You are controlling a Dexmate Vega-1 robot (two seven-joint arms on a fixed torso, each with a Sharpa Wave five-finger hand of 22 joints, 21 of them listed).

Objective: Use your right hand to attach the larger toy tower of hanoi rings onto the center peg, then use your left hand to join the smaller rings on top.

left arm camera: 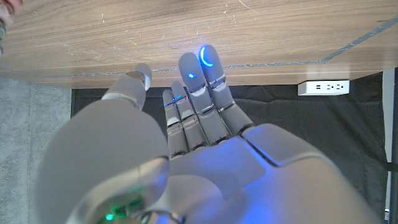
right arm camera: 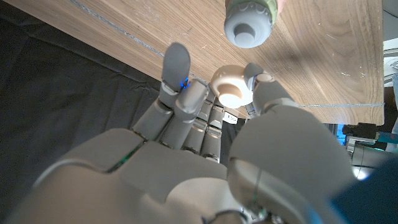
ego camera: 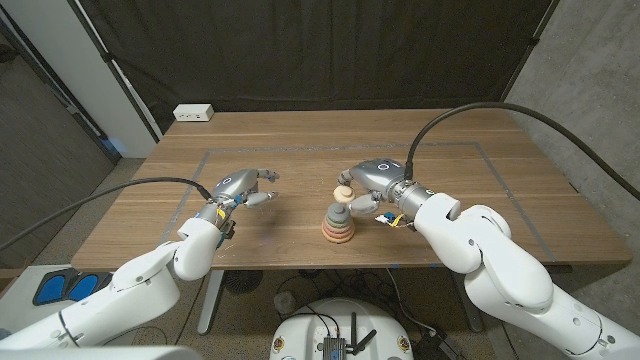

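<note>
Rings sit stacked on the toy tower point(ego camera: 337, 224) near the middle of the wooden table point(ego camera: 480, 190), close to its near edge: a wide orange one at the bottom, a pinkish one on it, then green and grey ones narrowing upward. In your right wrist view the top of that stack point(right arm camera: 249, 23) shows as a grey rounded piece with a small knob in its middle.

Your right hand point(ego camera: 372, 184) is just above and slightly behind the tower. It pinches a small cream-coloured ring point(ego camera: 342, 191) between the thumb and a finger, and the ring hangs over the tower's top without touching it. The right wrist view shows the same ring point(right arm camera: 231, 88) held at the fingertips, with the other fingers point(right arm camera: 176, 64) spread beside it, and a clear gap between the ring and the grey tower top.

Your left hand point(ego camera: 240, 189) is well apart from the tower, on its left side, above the table. It holds nothing, and its fingers are loosely extended toward the tower. In the left wrist view the fingertips point(left arm camera: 208, 62) reach toward the table's far edge, one of them lit blue.

A white power strip point(ego camera: 193, 113) lies at the table's far left corner, well away from the tower.
</note>
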